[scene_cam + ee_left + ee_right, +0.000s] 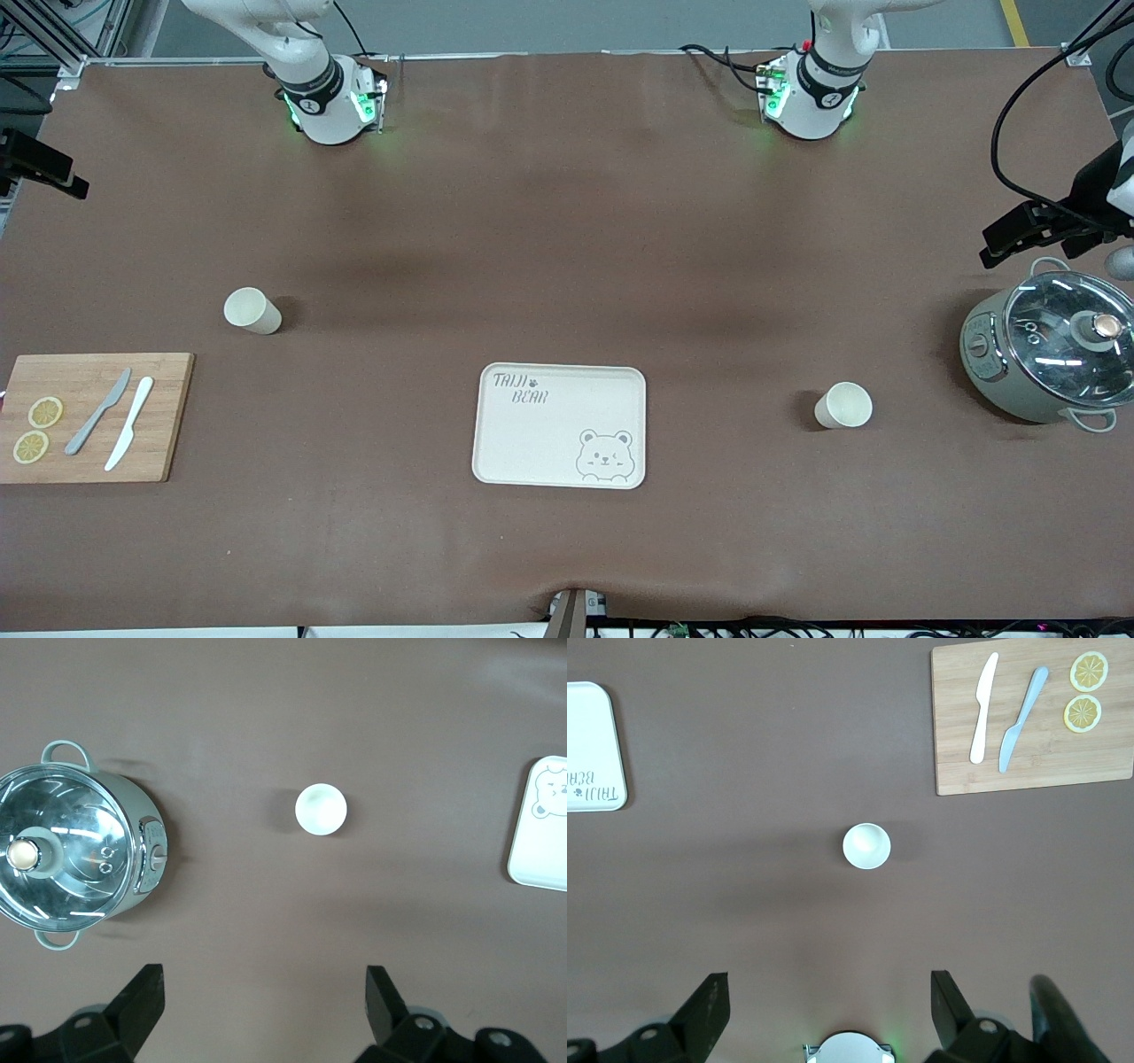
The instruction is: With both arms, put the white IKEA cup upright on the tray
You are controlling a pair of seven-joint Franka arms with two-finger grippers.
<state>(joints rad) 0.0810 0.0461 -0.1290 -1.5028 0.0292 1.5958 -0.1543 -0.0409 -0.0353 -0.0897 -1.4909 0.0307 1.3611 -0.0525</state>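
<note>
White cups (252, 311) (843, 405) stand untouched beside the empty tray (560, 425); both pincers (266, 1001) (830, 1005) hover released, seemingly pre-reach, needing descent onto a cup.

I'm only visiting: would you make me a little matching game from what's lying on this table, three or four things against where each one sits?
Things:
1. grey knife
2. tray
3. pot
4. lemon slices

Places:
A. at the left arm's end of the table
B. between the two cups
C. on the cutting board, beside the white knife
D. on the cutting board, at its edge away from the tray

Pairs: 1-C, 2-B, 3-A, 4-D
</note>
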